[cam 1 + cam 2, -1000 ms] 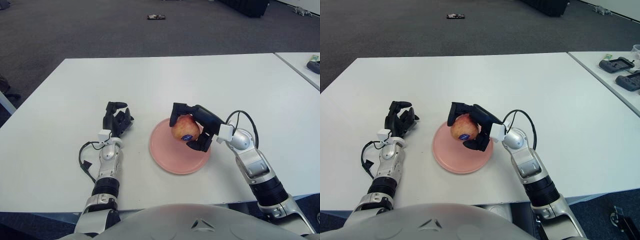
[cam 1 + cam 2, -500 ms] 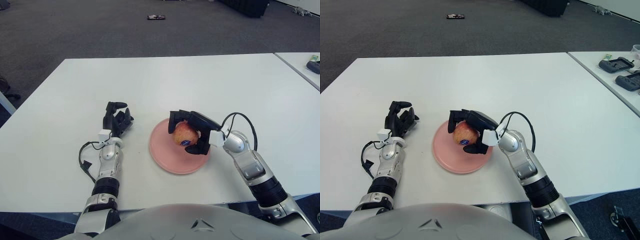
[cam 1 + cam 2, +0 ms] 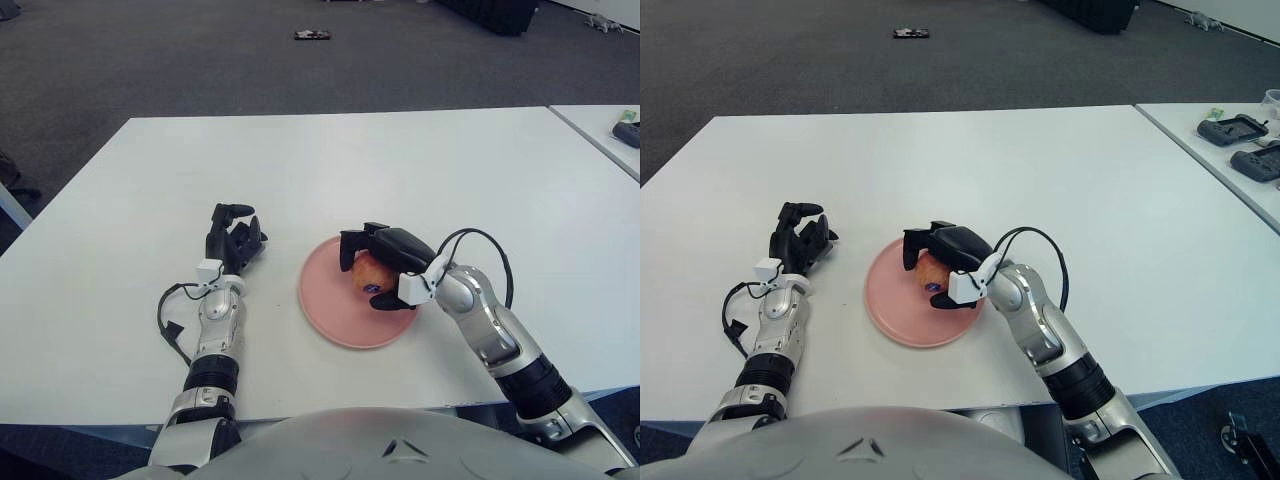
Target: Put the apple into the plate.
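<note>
A red and yellow apple (image 3: 366,273) with a blue sticker is low over the pink plate (image 3: 335,312) in the middle of the white table. My right hand (image 3: 378,268) is shut on the apple from above and the right, its black fingers (image 3: 352,246) covering most of it. I cannot tell whether the apple touches the plate. My left hand (image 3: 230,243) rests on the table left of the plate, fingers curled and holding nothing.
A second white table (image 3: 1240,150) stands at the right with dark devices (image 3: 1236,130) on it. A small dark object (image 3: 312,35) lies on the carpet far behind. The table's front edge runs close under both forearms.
My right hand has lowered the apple down onto the plate area and turned its palm more over it. The left hand has not moved.
</note>
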`<state>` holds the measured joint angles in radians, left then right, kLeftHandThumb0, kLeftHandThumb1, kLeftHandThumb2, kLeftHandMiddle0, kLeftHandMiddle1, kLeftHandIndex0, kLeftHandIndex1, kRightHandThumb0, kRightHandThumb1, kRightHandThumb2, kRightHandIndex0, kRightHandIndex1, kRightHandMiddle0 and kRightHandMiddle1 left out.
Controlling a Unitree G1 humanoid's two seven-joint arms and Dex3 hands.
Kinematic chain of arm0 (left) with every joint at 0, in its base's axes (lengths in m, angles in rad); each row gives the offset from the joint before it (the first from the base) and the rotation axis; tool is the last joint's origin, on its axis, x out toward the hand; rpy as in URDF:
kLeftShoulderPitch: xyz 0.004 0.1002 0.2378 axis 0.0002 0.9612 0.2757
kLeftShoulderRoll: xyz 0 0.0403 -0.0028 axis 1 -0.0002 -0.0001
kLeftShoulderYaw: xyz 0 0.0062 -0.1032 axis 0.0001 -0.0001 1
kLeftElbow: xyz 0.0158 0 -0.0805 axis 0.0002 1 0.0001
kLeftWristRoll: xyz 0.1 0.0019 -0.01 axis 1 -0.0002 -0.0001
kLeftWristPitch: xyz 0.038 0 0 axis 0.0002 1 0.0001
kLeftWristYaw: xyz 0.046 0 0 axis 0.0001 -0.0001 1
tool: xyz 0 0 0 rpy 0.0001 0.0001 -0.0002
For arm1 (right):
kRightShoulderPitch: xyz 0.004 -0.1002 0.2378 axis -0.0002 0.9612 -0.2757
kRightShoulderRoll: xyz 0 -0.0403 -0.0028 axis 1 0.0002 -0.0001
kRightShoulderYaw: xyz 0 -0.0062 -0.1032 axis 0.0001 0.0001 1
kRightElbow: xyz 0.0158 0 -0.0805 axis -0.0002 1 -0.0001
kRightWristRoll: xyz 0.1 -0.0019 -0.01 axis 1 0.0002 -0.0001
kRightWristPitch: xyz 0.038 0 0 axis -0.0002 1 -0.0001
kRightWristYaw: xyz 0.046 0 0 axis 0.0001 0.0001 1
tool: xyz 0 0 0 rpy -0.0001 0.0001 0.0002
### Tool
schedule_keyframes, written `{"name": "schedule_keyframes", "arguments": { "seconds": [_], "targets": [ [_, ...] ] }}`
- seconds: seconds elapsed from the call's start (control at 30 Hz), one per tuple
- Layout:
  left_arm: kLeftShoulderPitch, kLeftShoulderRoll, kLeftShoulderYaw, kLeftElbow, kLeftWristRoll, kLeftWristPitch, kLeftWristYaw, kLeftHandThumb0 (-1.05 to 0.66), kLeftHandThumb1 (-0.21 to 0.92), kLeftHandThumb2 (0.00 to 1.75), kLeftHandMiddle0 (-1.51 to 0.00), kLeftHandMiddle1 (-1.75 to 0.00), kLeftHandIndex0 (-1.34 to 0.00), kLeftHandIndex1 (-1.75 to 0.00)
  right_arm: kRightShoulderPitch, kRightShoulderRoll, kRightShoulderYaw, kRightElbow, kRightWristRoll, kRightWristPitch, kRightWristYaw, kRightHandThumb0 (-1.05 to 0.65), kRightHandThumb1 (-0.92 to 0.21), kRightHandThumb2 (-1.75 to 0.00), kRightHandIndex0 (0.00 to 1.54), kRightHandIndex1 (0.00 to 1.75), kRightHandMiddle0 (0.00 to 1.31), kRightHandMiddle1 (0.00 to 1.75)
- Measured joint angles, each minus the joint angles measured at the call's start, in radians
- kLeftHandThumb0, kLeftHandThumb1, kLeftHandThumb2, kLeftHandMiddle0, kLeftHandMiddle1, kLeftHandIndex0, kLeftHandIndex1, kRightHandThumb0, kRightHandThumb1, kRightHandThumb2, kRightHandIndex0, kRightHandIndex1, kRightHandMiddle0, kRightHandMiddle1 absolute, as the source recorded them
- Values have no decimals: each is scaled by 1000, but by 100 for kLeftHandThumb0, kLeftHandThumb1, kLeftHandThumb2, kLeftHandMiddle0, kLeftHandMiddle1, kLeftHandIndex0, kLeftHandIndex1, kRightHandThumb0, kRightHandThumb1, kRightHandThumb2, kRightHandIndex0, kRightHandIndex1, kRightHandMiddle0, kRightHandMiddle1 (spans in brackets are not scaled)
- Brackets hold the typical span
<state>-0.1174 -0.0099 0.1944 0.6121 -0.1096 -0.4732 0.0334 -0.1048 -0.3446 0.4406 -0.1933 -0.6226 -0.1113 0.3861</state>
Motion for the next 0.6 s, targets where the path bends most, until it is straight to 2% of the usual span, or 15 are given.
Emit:
{"name": "schedule_keyframes", "arguments": {
  "seconds": [0.03, 0.07, 0.1, 0.17, 0.2, 0.27, 0.47, 0.6],
  "targets": [
    [0, 0, 0, 0, 0, 0, 0, -37, 74, 79, -76, -175, -30, -175, 0, -3, 2, 1, -5, -3, -1, -37, -42, -98, 8, 110, 8, 119],
    [0, 0, 0, 1, 0, -2, 0, -37, 74, 79, -75, -175, -30, -175, 0, -6, 3, 2, -13, -10, -3, -43, -41, -98, 5, 94, 5, 109],
    [0, 0, 0, 1, 0, -3, 0, -37, 74, 79, -75, -175, -30, -175, 0, -11, 5, 2, -19, -18, -5, -45, -41, -97, 4, 89, 4, 106],
    [0, 0, 0, 3, 0, -3, 0, -37, 74, 79, -75, -175, -30, -175, -1, -21, 8, 3, -27, -34, -9, -55, -48, -90, 2, 48, 2, 78],
    [-1, 1, 0, 4, 1, -4, 0, -37, 74, 79, -75, -175, -30, -175, -1, -26, 10, 4, -31, -42, -10, -56, -49, -89, 1, 41, 1, 73],
    [-1, 1, 0, 6, 1, -4, 0, -37, 74, 79, -74, -175, -30, -175, -3, -36, 15, 5, -39, -58, -12, -66, -57, -79, 0, 17, 0, 47],
    [-1, 1, 0, 5, 1, -1, 1, -37, 74, 79, -73, -175, -30, -175, -5, -43, 18, 3, -65, -79, -24, -75, -66, -60, 0, 2, 0, 9],
    [-1, 1, 0, 3, 1, 4, 1, -37, 74, 79, -72, -175, -30, -175, -4, -36, 17, -2, -74, -79, -45, -77, -66, -56, 0, 0, 0, 2]
  ]
}}
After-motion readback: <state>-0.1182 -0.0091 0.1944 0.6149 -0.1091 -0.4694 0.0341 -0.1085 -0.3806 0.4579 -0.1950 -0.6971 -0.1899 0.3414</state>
